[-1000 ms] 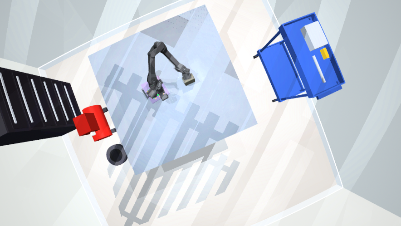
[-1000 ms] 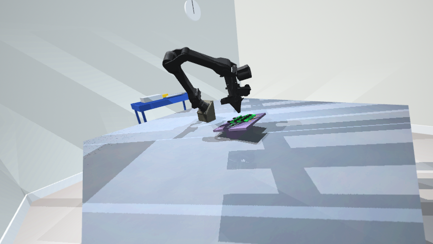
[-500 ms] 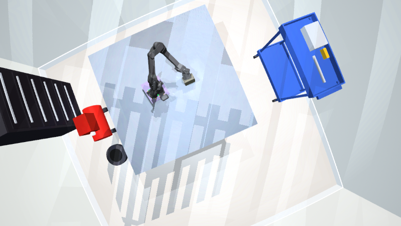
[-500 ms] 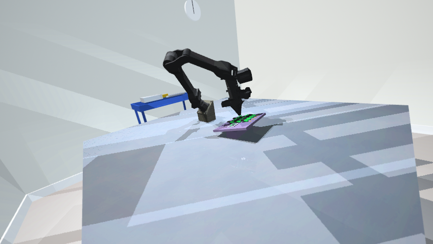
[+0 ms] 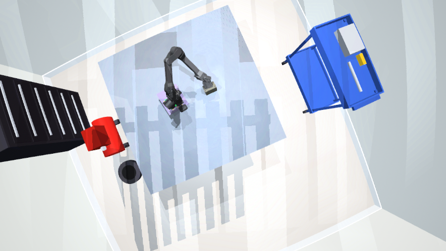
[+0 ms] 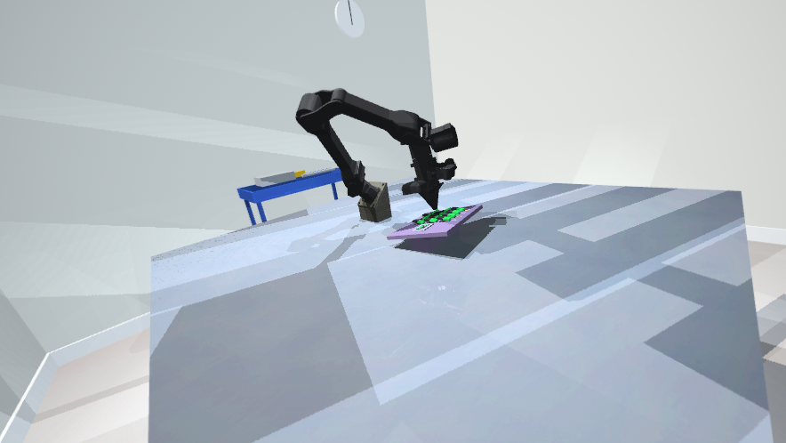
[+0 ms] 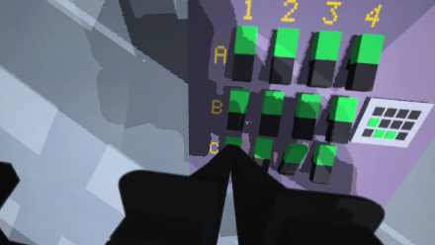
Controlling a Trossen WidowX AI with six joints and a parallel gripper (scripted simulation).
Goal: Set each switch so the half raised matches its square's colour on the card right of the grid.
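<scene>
The purple panel (image 5: 160, 93) (image 6: 409, 231) (image 7: 402, 59) carries switches in rows A to C and columns 1 to 4, each half green, half dark. The card (image 6: 423, 226) (image 7: 426, 109) shows a dark far row, a middle row with green only at its left, and a near row dark, green, green, dark. My gripper (image 6: 435, 207) (image 7: 231, 149) is shut and empty, its tip over switch C1 (image 7: 233, 140), hiding most of it; contact is unclear. Switch C3 (image 7: 293, 159) looks tilted unlike C4 (image 7: 323, 164). Switch C2 (image 7: 263, 148) is partly hidden. Other tilts are hard to judge.
Switches A1 (image 7: 244, 53) and B1 (image 7: 237, 110) stand beyond the fingertips in the same column. The arm's base (image 5: 210, 88) (image 6: 374, 210) is on the table. A blue cart (image 5: 330, 62) (image 6: 291, 184) and a red machine (image 5: 107, 137) stand off the table.
</scene>
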